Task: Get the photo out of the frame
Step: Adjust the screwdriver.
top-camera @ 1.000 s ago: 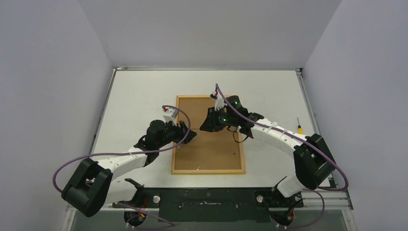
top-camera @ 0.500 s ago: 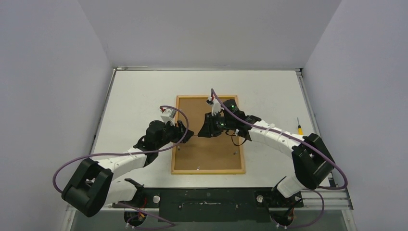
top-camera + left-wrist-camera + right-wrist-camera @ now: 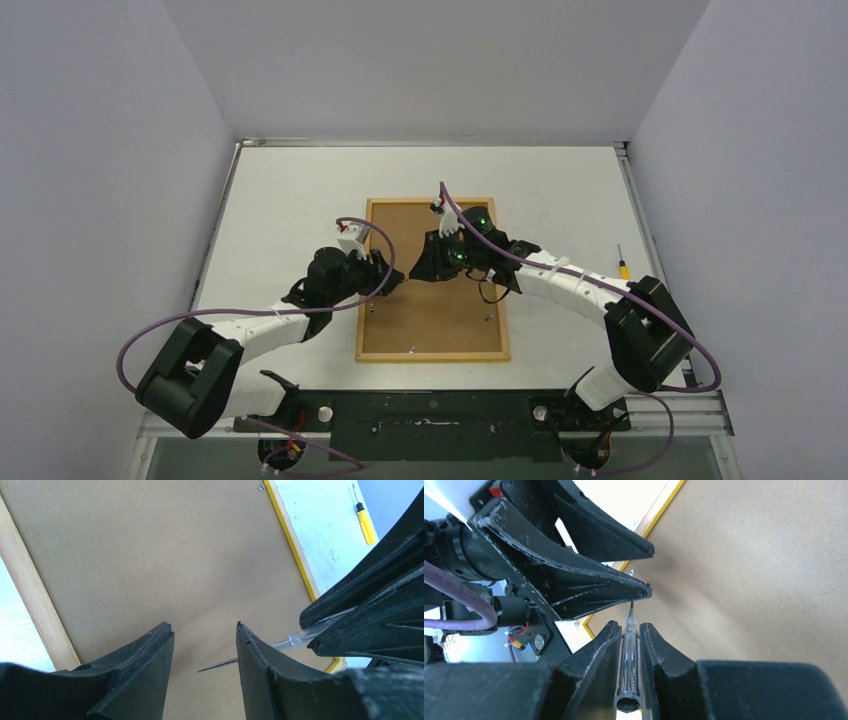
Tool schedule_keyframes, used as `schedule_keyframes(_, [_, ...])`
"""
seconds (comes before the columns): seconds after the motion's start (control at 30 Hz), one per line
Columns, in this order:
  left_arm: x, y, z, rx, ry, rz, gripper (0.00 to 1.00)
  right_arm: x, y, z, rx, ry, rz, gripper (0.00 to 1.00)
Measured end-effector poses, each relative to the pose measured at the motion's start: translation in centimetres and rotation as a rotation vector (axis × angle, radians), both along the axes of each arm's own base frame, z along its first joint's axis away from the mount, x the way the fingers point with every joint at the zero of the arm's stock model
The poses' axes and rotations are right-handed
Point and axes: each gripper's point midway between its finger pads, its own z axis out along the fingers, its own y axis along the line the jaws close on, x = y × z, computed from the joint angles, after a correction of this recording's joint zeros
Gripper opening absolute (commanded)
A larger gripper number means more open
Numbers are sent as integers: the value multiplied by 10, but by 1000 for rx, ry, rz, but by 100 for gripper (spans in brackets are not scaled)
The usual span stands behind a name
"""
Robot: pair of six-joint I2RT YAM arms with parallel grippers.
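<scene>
R gripper (image 3: 422,269) w/ clear screwdriver (image 3: 628,680) tip-to-tip w/ L gripper (image 3: 394,278) over frame (image 3: 440,328) ctr; frame's near half free.

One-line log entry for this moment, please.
frame face-down | photo not visible | left gripper jaws open above frame | right gripper jaws shut on clear-handled tool, tip at left jaws | yellow screwdriver on table

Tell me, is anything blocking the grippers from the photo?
Yes. The frame lies face down, and its brown backing board covers everything inside; no photo shows. The right gripper holds a clear-handled screwdriver over that board; the left gripper is open.
</scene>
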Motion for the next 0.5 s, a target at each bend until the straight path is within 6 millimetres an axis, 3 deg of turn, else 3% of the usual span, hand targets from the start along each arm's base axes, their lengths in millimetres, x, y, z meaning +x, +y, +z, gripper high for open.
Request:
schedule_keyframes(0.33, [-3,-6,-2,-16,13,-33,46,13,6,4,34,-12,-55,5])
schedule_keyframes(0.5, [0,0,-4,6,14,1,47,24,-1,2,-18,-32,-112,5])
